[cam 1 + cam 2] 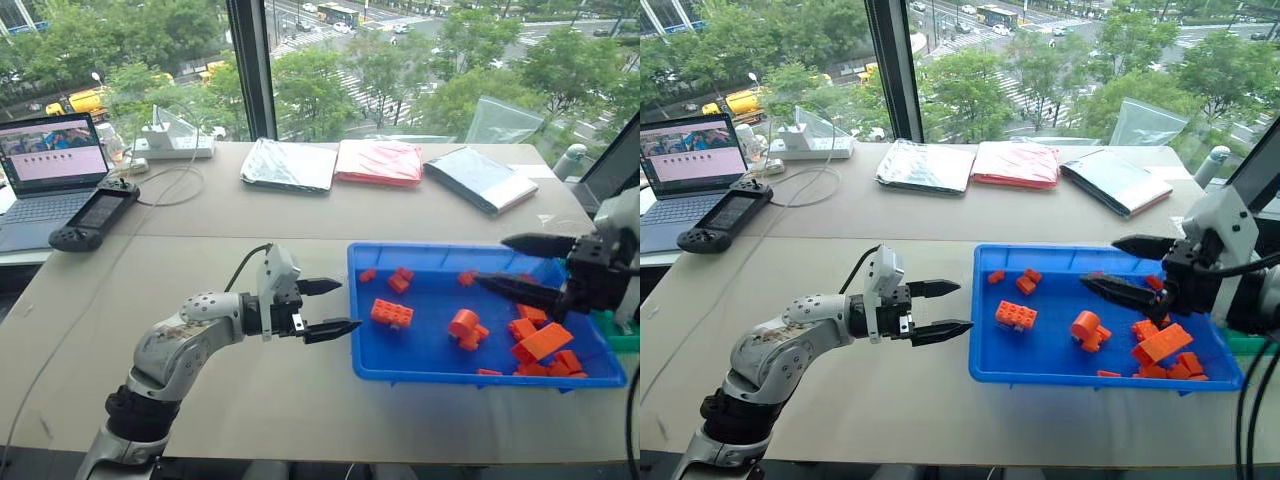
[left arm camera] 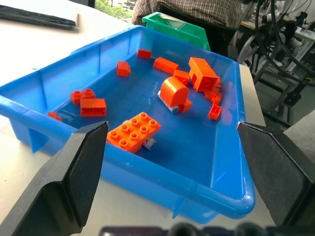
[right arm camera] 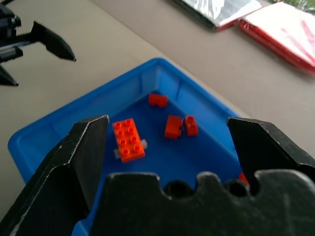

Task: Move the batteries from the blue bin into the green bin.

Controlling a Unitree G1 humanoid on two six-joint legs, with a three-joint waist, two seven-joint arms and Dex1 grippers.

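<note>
Partly hidden under a brick [image 2: 133, 131], one battery [image 2: 149, 143] peeks; both grippers' fingers wide.

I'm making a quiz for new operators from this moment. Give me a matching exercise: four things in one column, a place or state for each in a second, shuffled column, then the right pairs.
Things:
1. left claw
2. right claw
3. green bin
4. big orange brick

Places or states:
A. lying flat inside the blue bin
B. open, over the bare table beside the blue bin
C. open, above the blue bin's bricks
D. standing just past the blue bin's far end from the left claw

Pairs: 1-B, 2-C, 3-D, 4-A
</note>
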